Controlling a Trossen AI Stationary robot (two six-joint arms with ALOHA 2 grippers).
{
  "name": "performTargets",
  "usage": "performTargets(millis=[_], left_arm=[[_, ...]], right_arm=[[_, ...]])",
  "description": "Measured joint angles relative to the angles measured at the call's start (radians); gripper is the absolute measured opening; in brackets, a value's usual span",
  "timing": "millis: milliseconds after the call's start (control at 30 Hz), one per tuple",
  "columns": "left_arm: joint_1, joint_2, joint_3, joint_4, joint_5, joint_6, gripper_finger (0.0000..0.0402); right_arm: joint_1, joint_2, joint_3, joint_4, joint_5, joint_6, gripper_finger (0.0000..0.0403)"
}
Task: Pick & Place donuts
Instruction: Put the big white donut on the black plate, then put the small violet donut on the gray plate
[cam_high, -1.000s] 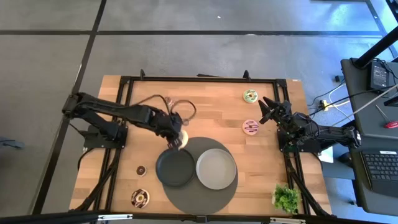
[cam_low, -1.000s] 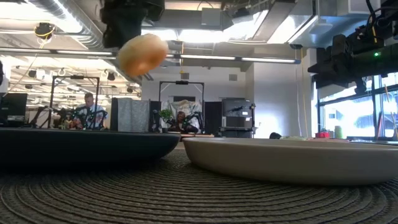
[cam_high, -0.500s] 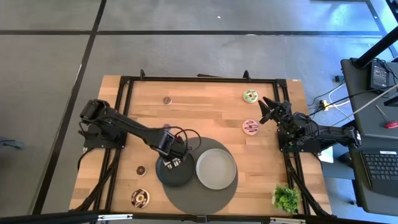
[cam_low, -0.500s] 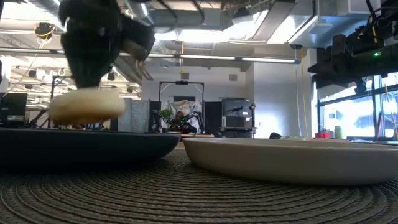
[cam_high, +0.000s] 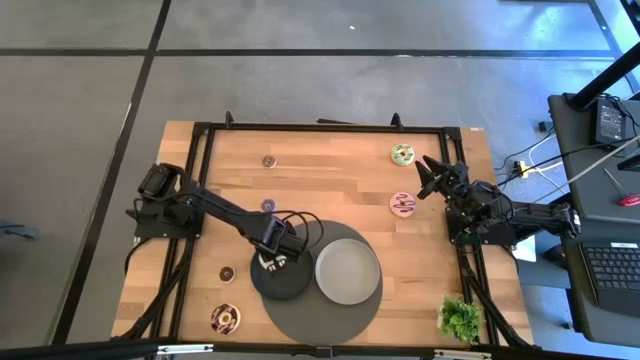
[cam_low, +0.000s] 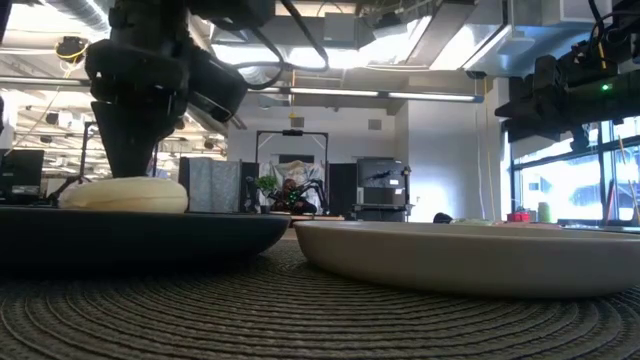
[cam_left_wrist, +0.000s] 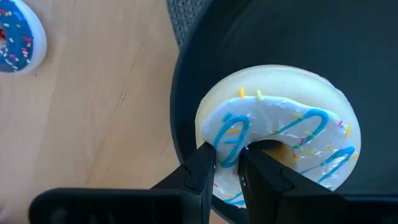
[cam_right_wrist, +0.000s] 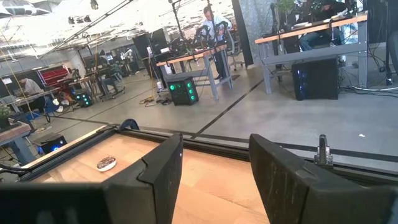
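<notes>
Left gripper (cam_left_wrist: 227, 168) clamps white donut (cam_left_wrist: 280, 146) rim, resting on dark plate (cam_left_wrist: 373, 74) below; release gently, lift straight.

The left gripper (cam_left_wrist: 227, 177) has carried the white-iced ring donut with blue squiggles (cam_left_wrist: 280, 140) from the dark round plate's (cam_high: 285, 283) 12 o'clock rim down onto its 10 o'clock side, where the donut now rests.

Two dark, near-black jointed arms, left arm (cam_high: 205, 205) trailing looped black cable, right arm (cam_high: 500, 212) chunky and angular with a green light, each ending in two blunt matte-black fingers (cam_left_wrist: 200, 177), mounted at a wooden table's (cam_high: 340, 170) edges.
</notes>
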Motion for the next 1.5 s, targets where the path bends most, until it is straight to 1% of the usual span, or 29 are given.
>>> performTargets(millis=[300,400,733,900,1067,1167,1300,1433,1500], left_arm=[[0.004,0.000,0.000,-0.007,0.007,-0.001,0.0066],[0.006,0.000,0.000,-0.020,0.021,-0.002,0.0078],[0.006,0.000,0.000,-0.065,0.032,-0.002,0.0138],[0.006,0.000,0.000,-0.065,0.055,-0.003,0.0152],[0.006,-0.002,0.019,-0.088,0.055,-0.004,0.0154],[0.012,-0.003,0.065,-0.148,0.030,-0.004,0.0152],[0.033,-0.027,0.139,-0.235,-0.042,-0.045,0.0154],[0.075,-0.088,0.192,-0.257,-0.127,-0.121,0.0154],[0.098,-0.132,0.204,-0.256,-0.154,-0.141,0.0152]], right_arm=[[0.000,0.000,0.000,0.000,0.000,-0.001,0.0186],[0.000,0.000,0.000,0.000,0.000,-0.001,0.0186],[0.000,0.000,0.000,0.000,0.001,-0.023,0.0186],[0.000,0.000,0.000,0.000,0.000,-0.022,0.0186],[0.000,0.000,0.000,0.000,0.000,-0.020,0.0186],[0.000,0.000,0.000,0.000,0.000,-0.019,0.0186],[0.000,0.000,0.000,0.000,0.000,-0.017,0.0186],[0.000,0.000,0.000,0.000,0.000,0.002,0.0186],[0.000,0.000,0.000,0.000,0.000,0.007,0.0186]])
